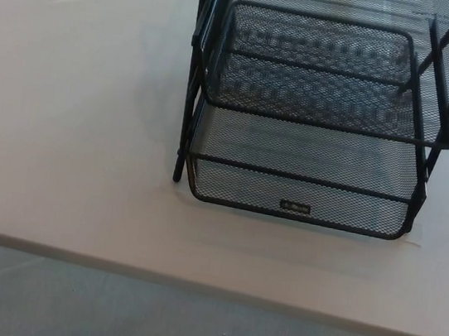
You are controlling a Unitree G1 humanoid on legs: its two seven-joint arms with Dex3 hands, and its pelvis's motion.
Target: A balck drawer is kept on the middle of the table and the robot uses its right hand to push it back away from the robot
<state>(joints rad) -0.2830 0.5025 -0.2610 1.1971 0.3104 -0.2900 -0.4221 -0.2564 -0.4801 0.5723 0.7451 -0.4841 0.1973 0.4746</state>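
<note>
1. A black wire-mesh drawer unit (316,114), a stacked set of open trays in a thin metal frame, stands on a pale grey matte counter (73,113). It fills the picture from about 12 o'clock to 3 o'clock, its top cut off by the picture's edge.
2. The lowest tray (300,197) faces the viewer at about 4 o'clock from the picture's centre. Its front wall carries a small rectangular label plate (295,205). It sits near the counter's front edge, with a band of bare surface between them.
3. Below the counter edge, from 5 o'clock to 7 o'clock, a grey speckled floor (186,321) shows.
4. Neither robot hand is in view, so their state cannot be told: no fingers, no forearm, nothing touching the drawer unit.
5. Judged from this, the push has not begun; the step in hand is the approach.
6. The next move calls for the right hand to come in from 3 o'clock or 5 o'clock, meet the lowest tray's front wall low and near its middle, and press straight towards 12 o'clock so the light frame slides without turning or tipping.
</note>
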